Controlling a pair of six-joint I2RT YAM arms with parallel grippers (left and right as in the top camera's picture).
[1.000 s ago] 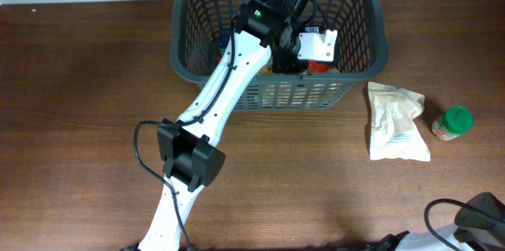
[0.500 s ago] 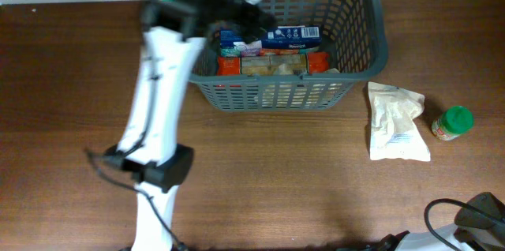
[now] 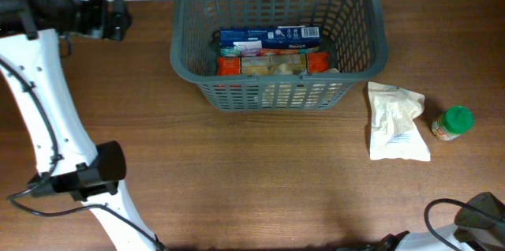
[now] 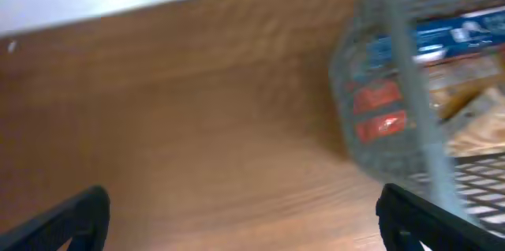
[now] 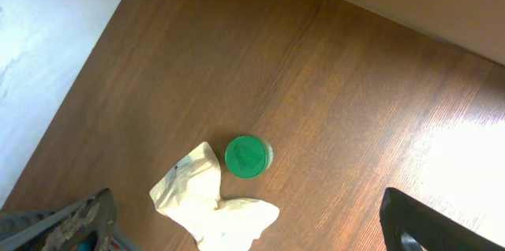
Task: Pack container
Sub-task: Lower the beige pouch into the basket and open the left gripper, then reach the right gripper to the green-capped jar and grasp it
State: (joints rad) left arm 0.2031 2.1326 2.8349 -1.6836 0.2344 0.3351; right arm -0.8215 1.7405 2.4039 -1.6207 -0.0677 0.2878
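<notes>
The container, a dark grey slotted basket (image 3: 357, 22), stands at the back centre of the table. Inside lie a blue box (image 3: 268, 38), red packets (image 3: 229, 65) and a beige packet (image 3: 272, 65). My left gripper (image 3: 117, 19) is far left of the basket, open and empty; its blurred wrist view shows the fingers (image 4: 237, 219) wide apart over bare wood, with the basket (image 4: 394, 61) to the right. My right gripper (image 5: 248, 231) is open and empty, high above a white crumpled packet (image 5: 213, 204) and a green-lidded jar (image 5: 248, 156).
The white packet (image 3: 398, 121) and the green-lidded jar (image 3: 452, 122) lie on the table right of the basket. The right arm's base and cable (image 3: 472, 213) sit at the bottom right. A white wall (image 5: 47, 38) borders the table's far edge.
My left arm has lifted out of the basket and swung far to the left, with its gripper empty. The basket's contents now show. The packet, jar and right arm have not moved.
</notes>
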